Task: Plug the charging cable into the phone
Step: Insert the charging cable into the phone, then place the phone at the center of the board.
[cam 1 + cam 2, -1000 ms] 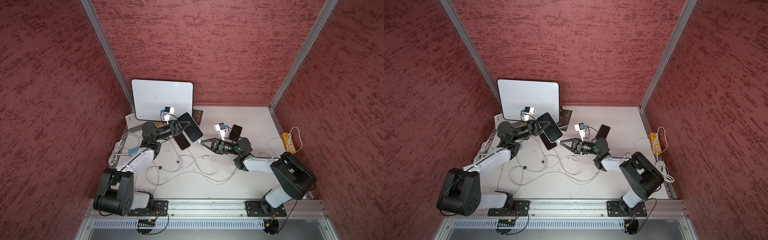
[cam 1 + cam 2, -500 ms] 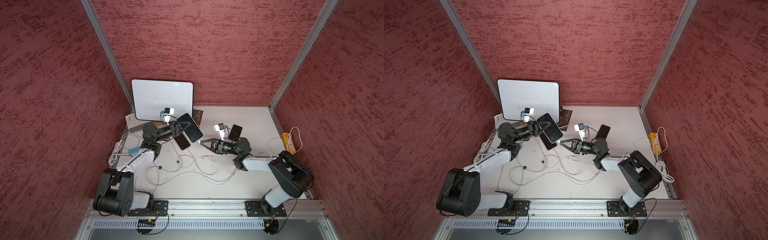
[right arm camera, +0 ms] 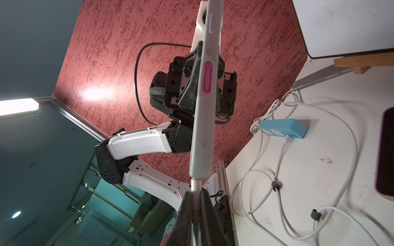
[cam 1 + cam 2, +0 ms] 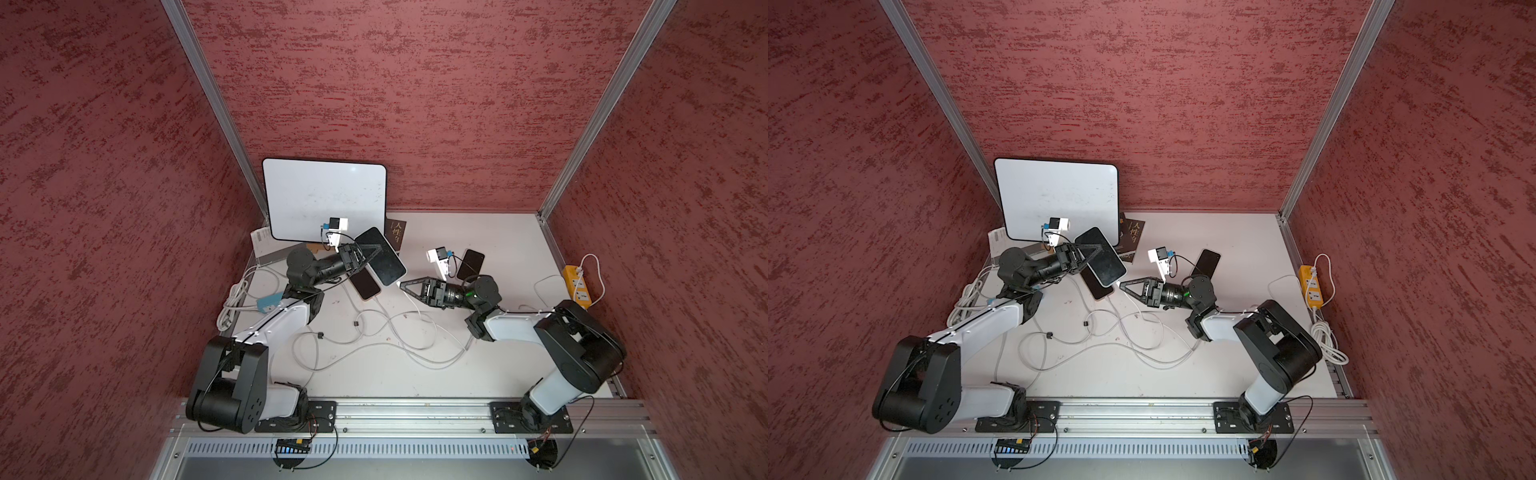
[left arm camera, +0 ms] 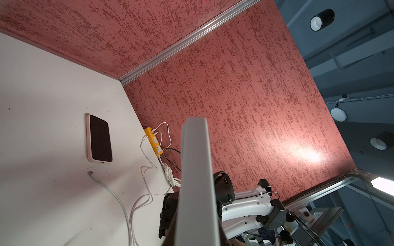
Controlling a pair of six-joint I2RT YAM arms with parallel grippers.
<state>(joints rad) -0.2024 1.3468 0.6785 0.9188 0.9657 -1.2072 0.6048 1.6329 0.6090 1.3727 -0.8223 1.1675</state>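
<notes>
My left gripper (image 4: 368, 254) is shut on the phone (image 4: 380, 257), a black-screened handset in a pale case, held tilted above the table in both top views (image 4: 1102, 259). My right gripper (image 4: 402, 284) is shut on the white plug (image 3: 196, 184) of the charging cable (image 4: 415, 322). In the right wrist view the plug meets the bottom end of the phone (image 3: 203, 127), in line with it. How deep it sits I cannot tell. The left wrist view shows only the phone's pale back (image 5: 196, 181) edge-on.
A pink-cased phone (image 4: 365, 284) lies under the held one, and another dark phone (image 4: 470, 264) lies behind the right arm. A whiteboard (image 4: 326, 199) and a book (image 4: 395, 235) stand at the back. Yellow power strip (image 4: 577, 282) at right, blue one (image 3: 283, 128) at left, loose cables between.
</notes>
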